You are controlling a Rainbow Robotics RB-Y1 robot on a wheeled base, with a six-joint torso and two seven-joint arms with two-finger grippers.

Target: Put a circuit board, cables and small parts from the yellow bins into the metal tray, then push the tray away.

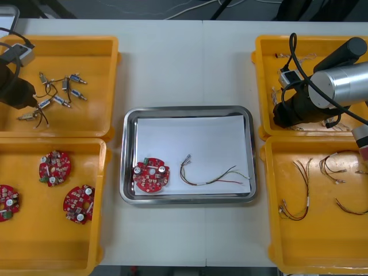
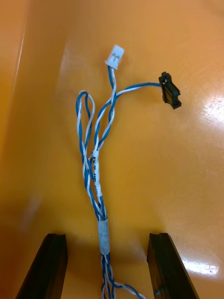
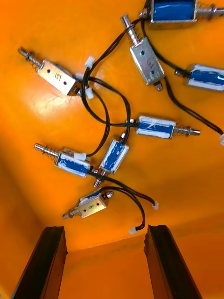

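Metal tray, white inside, sits at the centre of the table between the yellow bins, holding one round red circuit board in its near-left corner and a red and yellow cable beside it. Both arms reach down into the far bins. The left arm angles into the far-left bin, its left gripper hanging wide open and empty just above a tangle of small metal parts with black leads. The right arm bends in from the side over the far-right bin. The right gripper is spread wide too, its fingers standing either side of a twisted blue and white cable that lies on the bin floor, not closed on it.
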